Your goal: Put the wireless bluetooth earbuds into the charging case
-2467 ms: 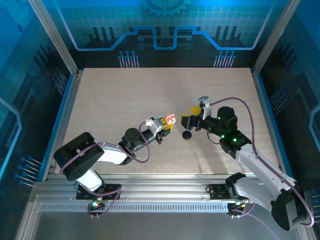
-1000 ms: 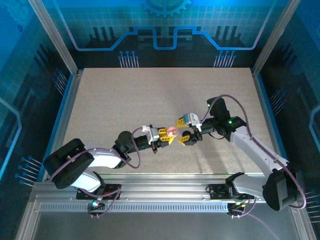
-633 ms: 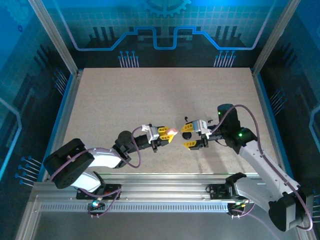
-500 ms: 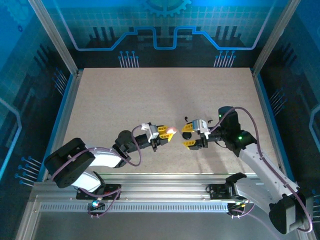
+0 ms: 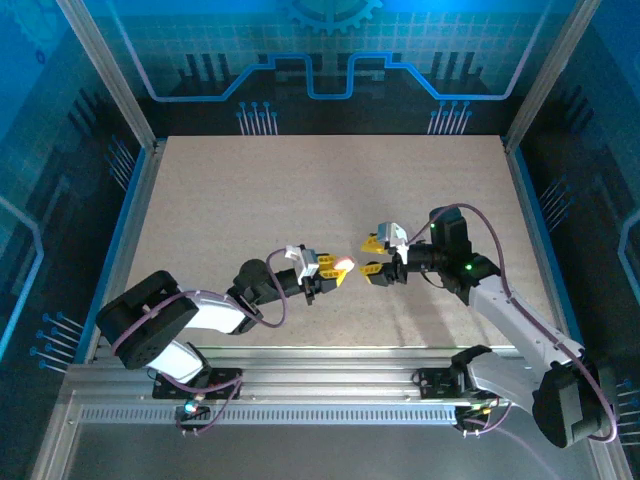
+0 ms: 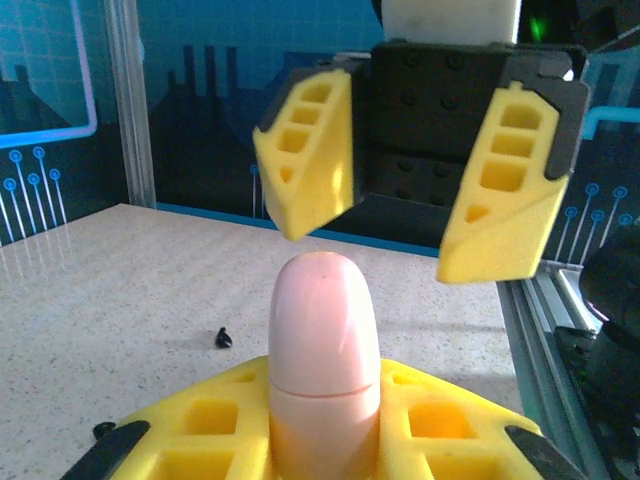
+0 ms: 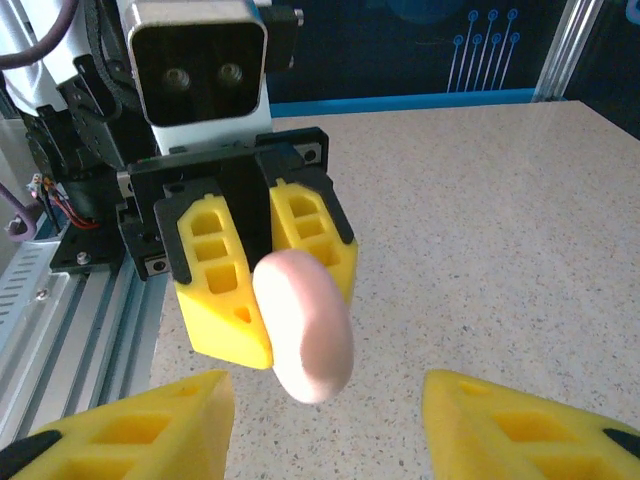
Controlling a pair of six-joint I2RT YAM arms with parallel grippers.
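One pink case point(image 6: 317, 340); two black earbuds point(image 6: 223, 338); two grippers: left gripper point(image 5: 340, 268), right gripper point(image 5: 372, 257).

Top cam is looking down from high behind near edge, covering whole bench point(image 5: 250, 190). Wrist cams are facing each other close-up, both framing pink case point(image 6: 320, 340).

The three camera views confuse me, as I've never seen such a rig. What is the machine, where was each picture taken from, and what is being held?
Two robot arms are bolted at the near edge of a table. The overhead picture looks down on both, and the other two pictures come from a camera on each wrist. The left hand grips a pink case shaped like a pebble. The right hand is open and faces it, holding nothing. Two tiny black specks, probably earbuds, lie on the table.
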